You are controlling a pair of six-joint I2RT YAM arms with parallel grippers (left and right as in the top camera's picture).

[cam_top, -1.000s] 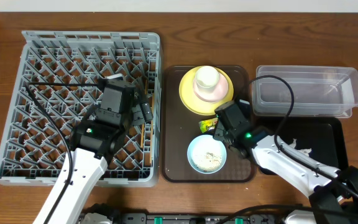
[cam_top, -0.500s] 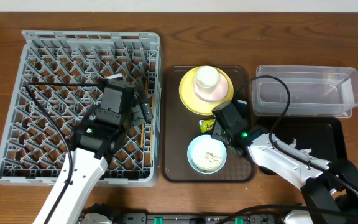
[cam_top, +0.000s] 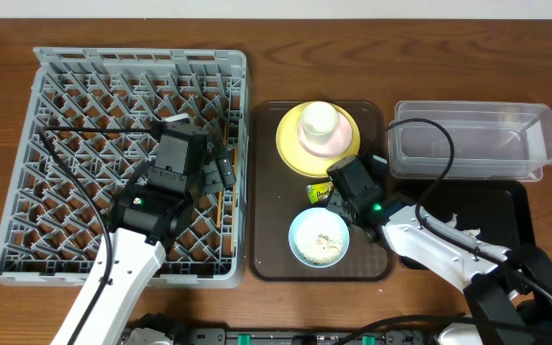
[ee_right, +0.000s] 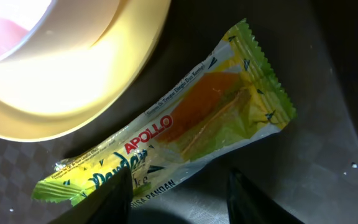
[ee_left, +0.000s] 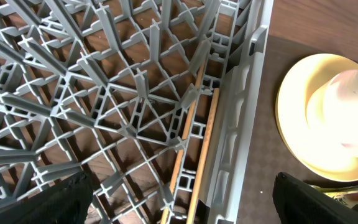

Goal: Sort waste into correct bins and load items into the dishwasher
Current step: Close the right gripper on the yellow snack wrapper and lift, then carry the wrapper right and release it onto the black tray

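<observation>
Though half hidden overhead, the small yellow-green-orange snack wrapper (ee_right: 185, 134) is seen close-up, ungripped, before the half-spread right gripper (ee_right: 179, 183); the left gripper (ee_left: 188, 199) is spread wide, empty

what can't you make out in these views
- Overhead: snack wrapper mostly under the right gripper.
- Right wrist: finger bases cut off by the bottom edge; contact with the wrapper unclear.
- Left wrist: chopsticks lower ends cut off by the bottom edge; what sits on the yellow plate washed out by glare.
</observation>
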